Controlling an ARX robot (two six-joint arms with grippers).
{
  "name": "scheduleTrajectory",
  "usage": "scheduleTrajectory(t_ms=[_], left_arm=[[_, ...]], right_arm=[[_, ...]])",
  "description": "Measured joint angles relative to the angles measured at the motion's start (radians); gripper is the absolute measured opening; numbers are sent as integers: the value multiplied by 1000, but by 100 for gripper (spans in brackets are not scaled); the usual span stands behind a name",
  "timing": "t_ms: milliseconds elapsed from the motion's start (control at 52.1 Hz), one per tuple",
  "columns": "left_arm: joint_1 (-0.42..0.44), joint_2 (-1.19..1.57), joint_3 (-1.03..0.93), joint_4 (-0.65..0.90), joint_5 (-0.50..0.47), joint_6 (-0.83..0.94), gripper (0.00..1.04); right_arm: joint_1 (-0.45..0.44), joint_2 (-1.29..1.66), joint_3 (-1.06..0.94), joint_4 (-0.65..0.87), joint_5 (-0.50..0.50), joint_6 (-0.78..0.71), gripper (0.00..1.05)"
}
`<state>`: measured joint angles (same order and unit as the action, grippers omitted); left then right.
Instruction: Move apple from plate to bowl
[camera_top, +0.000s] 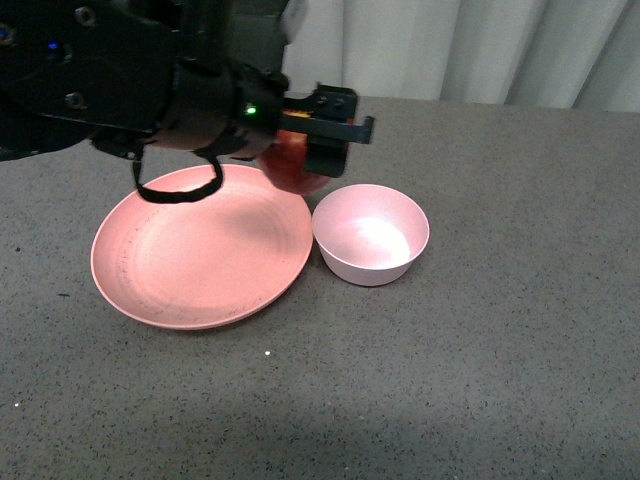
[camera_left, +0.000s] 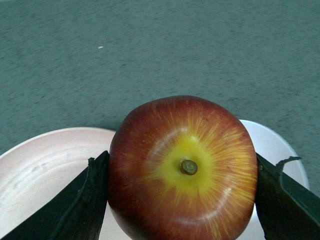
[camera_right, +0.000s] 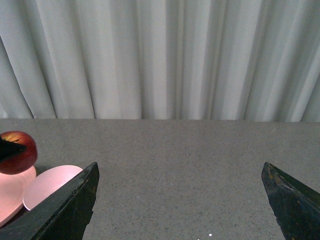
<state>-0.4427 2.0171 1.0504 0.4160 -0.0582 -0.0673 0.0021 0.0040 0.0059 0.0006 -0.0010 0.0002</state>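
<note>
Over plate (camera_top: 190, 270) far edge, seemingly: left tool (camera_left: 182, 166) grips apple (camera_top: 290, 168); bowl (camera_top: 370, 268) beside.

Front view: high, angled down on table (camera_top: 500, 380); plate (camera_top: 200, 250) at 9 o'clock of bowl (camera_top: 370, 268). Left wrist view: very near, angled down on apple (camera_left: 182, 167). Right wrist view: low, level, facing curtain (camera_right: 160, 60); shares apple, plate, bowl with front view.

Bowl (camera_top: 371, 233) mouth open from above. Plate (camera_top: 200, 250) rim just beside it, left. Left gripper (camera_top: 316, 152) with apple (camera_top: 287, 172) hangs over plate's far rim, near bowl. Open table (camera_top: 530, 330) right of bowl.
</note>
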Motion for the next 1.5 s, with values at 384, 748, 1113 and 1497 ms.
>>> scheduleTrajectory(t_ms=[384,748,1113,1497], left_arm=[[-124,116,100,-21,-29,-2,73],[-156,204,138,-24,-48,27,73],[-160,245,152,-23,-69,43,89],[-154,-49,-83,152,-113,40,98]], right_arm=[[0,0,0,0,0,0,95],[0,0,0,0,0,0,95],[0,0,0,0,0,0,95],[0,0,0,0,0,0,95]])
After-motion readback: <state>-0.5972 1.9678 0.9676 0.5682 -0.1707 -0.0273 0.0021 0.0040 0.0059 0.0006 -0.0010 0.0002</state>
